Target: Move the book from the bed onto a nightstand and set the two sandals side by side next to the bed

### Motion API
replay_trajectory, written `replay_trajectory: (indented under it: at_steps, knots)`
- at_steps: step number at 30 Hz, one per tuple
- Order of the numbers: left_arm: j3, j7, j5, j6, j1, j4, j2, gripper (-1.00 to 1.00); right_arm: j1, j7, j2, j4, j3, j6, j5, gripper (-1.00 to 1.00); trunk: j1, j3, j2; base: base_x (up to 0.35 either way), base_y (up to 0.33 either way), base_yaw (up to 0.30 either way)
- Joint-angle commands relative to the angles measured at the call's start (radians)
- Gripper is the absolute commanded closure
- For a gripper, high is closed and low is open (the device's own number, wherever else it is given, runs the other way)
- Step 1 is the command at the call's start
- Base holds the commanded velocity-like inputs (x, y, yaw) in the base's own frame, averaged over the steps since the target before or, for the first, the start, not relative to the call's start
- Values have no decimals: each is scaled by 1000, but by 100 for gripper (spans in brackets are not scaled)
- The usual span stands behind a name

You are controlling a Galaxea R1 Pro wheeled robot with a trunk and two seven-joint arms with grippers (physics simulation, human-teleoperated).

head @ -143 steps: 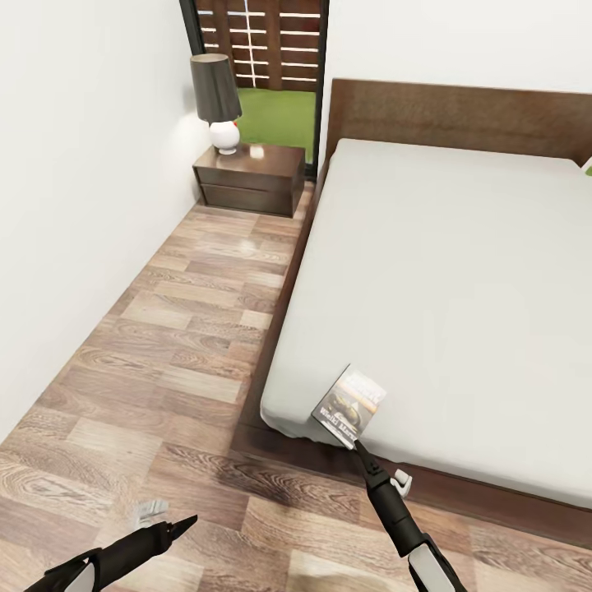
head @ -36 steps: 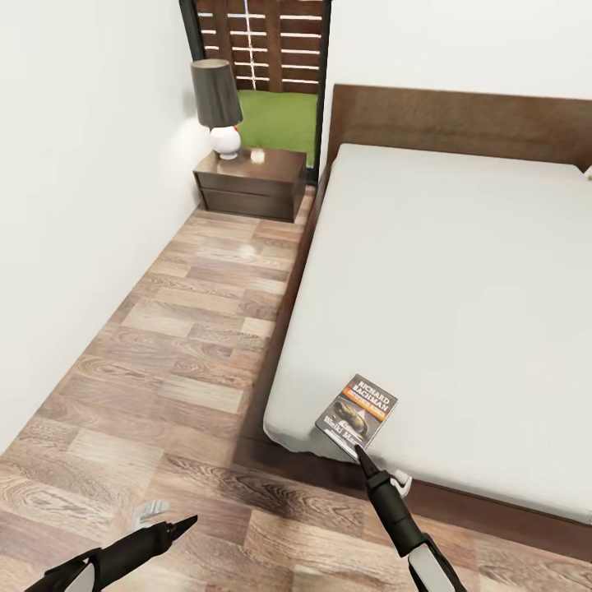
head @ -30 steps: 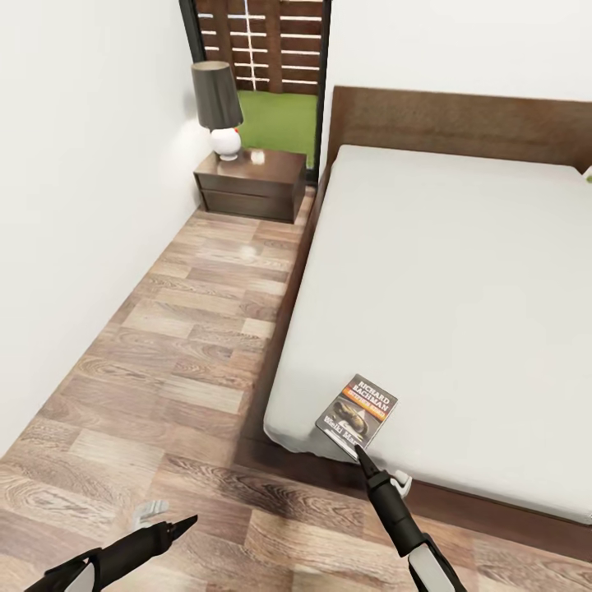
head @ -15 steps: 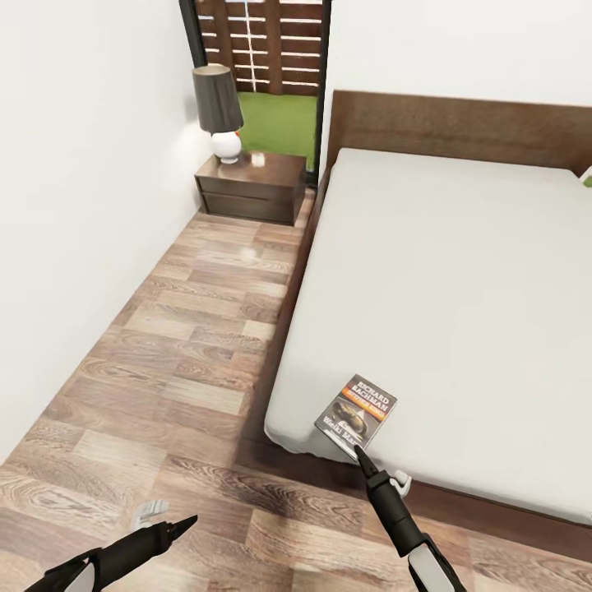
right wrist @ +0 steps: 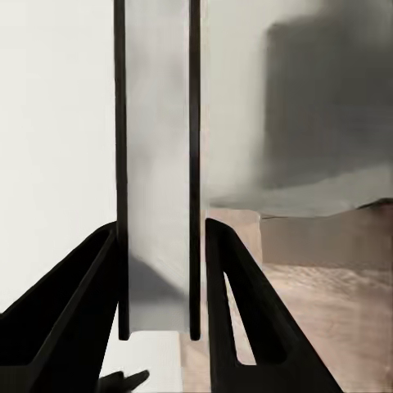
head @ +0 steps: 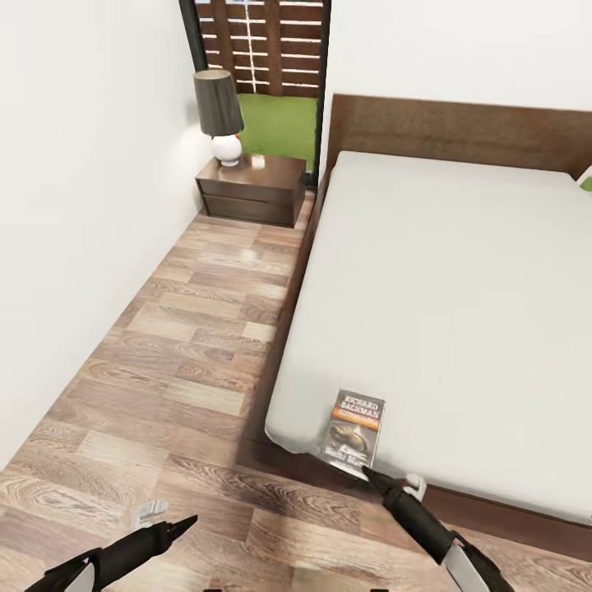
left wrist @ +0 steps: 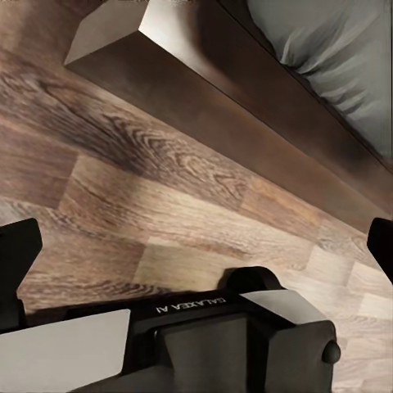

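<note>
The book (head: 354,432), dark with an orange band, is held up above the near left corner of the bed (head: 460,279), its lower edge reaching past the grey mattress. My right gripper (head: 367,471) is shut on that lower edge. In the right wrist view the book (right wrist: 157,164) stands edge-on between the two black fingers (right wrist: 86,315) of the right gripper (right wrist: 157,274). My left gripper (head: 179,524) hangs open over the wood floor, its jaws wide apart in the left wrist view (left wrist: 196,246). The nightstand (head: 251,187) stands by the headboard at the far left. The sandals are out of view.
A dark-shaded lamp (head: 220,108) and a small white object (head: 258,162) sit on the nightstand top. A strip of plank floor (head: 189,329) runs between the white wall (head: 74,205) and the bed. The window (head: 267,49) is behind the nightstand.
My right arm has swung out to the right and the book has turned with it, from slanted to nearly straight, carried through the air a little toward the mattress edge. The left arm is unmoved.
</note>
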Motion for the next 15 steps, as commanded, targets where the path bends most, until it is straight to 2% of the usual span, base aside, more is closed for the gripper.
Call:
replay_trajectory:
  at_steps: [1, 3, 5, 7, 9, 10, 11, 12, 13, 14, 15]
  knots:
    - [8, -5, -5, 4, 0, 1, 0, -100, 1, 25, -74, 0, 7, 43, 14, 100, -4, 3, 7, 0, 0, 0]
    - [8, -5, -5, 4, 0, 1, 0, -100, 2, 101, -176, -1, 9, 111, 26, 100, -12, 9, 21, 0, 0, 0]
    - [8, -4, -6, 4, 0, 1, 0, -100, 4, 253, -269, 2, 10, 182, 32, 100, -19, 15, 35, 0, 0, 0]
    - [8, -3, -6, 4, 0, 1, 0, -100, 5, 436, -334, 11, 10, 220, 38, 100, -27, 22, 49, 0, 0, 0]
    - [8, -3, -6, 4, 0, 1, 0, -100, 6, 495, -350, 16, 10, 226, 52, 100, -35, 28, 63, 0, 0, 0]
    - [8, -3, -6, 4, 0, 1, 0, -100, 7, 527, -359, 30, 10, 227, 86, 100, -38, 31, 70, 0, 0, 0]
    - [8, -3, -7, 4, 0, 1, 0, -100, 7, 534, -361, 39, 10, 227, 101, 100, -42, 34, 77, 0, 0, 0]
    - [8, -3, -7, 4, 0, 1, 0, -100, 8, 543, -363, 60, 10, 227, 137, 100, -46, 37, 84, 0, 0, 0]
    - [7, -3, -7, 4, 0, 1, 0, -100, 8, 543, -365, 95, 10, 227, 192, 100, -50, 40, 91, 0, 0, 0]
    - [7, -3, -7, 4, 0, 1, 0, -100, 8, 543, -366, 113, 10, 226, 225, 100, -54, 43, 98, 0, 0, 0]
    - [7, -3, -7, 4, 0, 1, 0, -100, 8, 543, -367, 119, 10, 226, 239, 100, -58, 47, 105, 0, 0, 0]
